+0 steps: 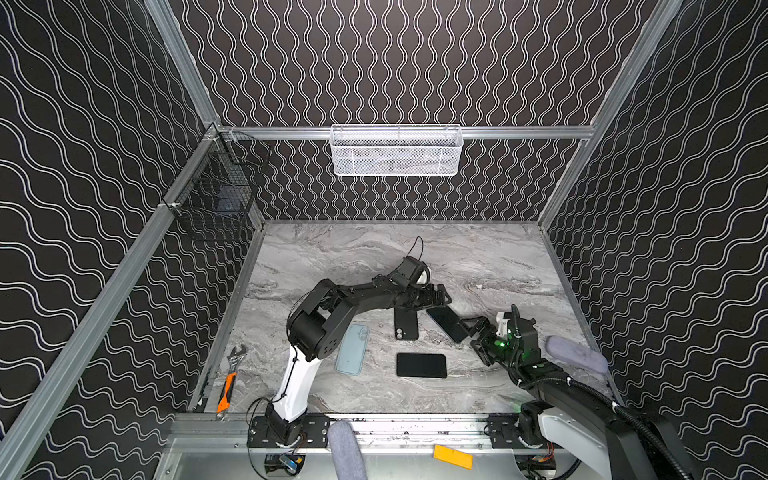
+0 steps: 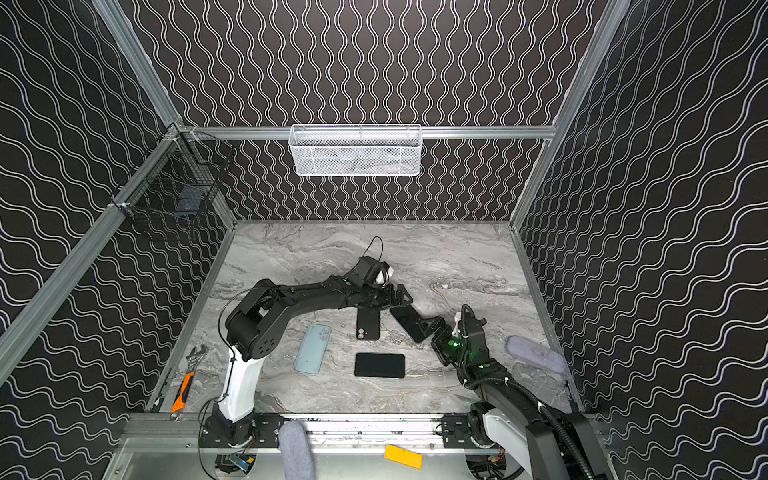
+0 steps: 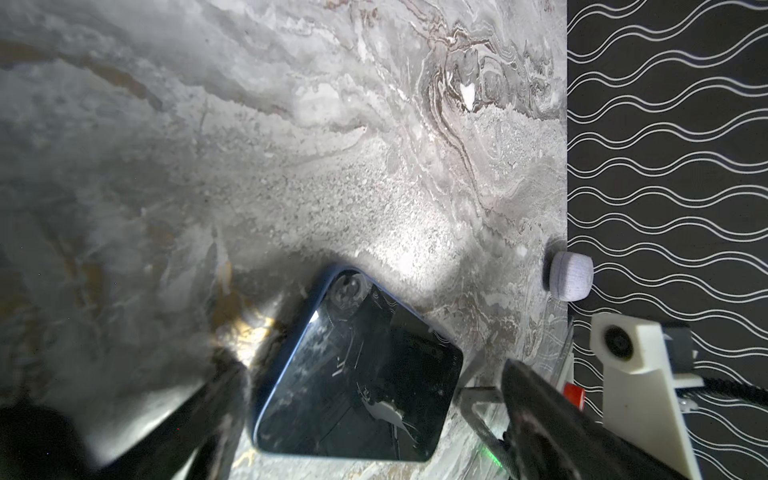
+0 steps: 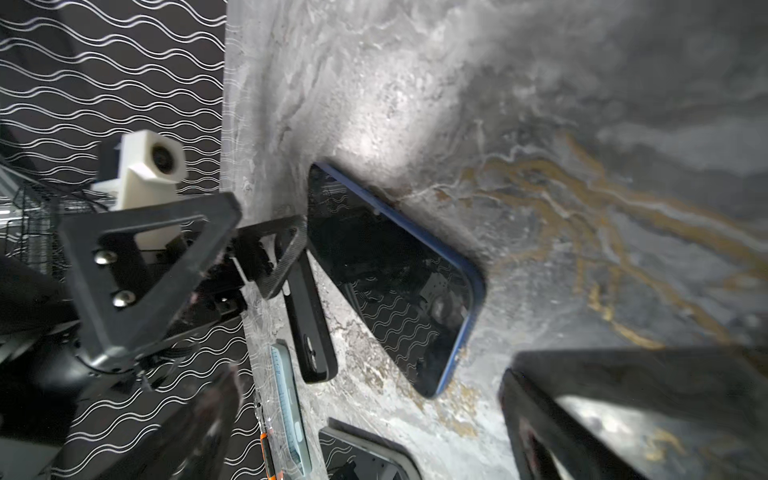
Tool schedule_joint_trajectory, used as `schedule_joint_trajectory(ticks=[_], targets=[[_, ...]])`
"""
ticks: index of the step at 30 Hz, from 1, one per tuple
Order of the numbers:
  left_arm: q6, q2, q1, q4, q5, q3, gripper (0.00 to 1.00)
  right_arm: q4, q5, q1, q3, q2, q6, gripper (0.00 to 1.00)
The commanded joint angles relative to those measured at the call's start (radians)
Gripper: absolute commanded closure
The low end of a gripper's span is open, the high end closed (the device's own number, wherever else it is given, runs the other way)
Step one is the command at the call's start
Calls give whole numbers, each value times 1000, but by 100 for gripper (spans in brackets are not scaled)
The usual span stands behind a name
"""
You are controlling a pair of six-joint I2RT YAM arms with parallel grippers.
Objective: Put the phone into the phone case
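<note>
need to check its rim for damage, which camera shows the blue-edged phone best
The right wrist view: the blue-edged phone lies whole, close and central, rim plain. The left wrist view has it close, but low in the picture. In both top views it is small and dark, rim colour lost.

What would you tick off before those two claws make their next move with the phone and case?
1. Left claw open and empty: ok.
2. Right claw open and empty: ok.
3. Blue-edged phone flat, screen up, one claw at each end: ok.
4. Black case open side up: ok.
5. Phone inside the case: not ok, it lies beside it.
</note>
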Motion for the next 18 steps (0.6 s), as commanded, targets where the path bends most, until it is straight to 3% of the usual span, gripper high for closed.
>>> schedule_joint_trajectory(ticks=[1,18], targets=[[31,14,1,-20,-2,22,1,46,7,1,5,42,12,1],[-63,-34,-22,122,10,-128,1,157,-20,-47,67,189,-1,0]])
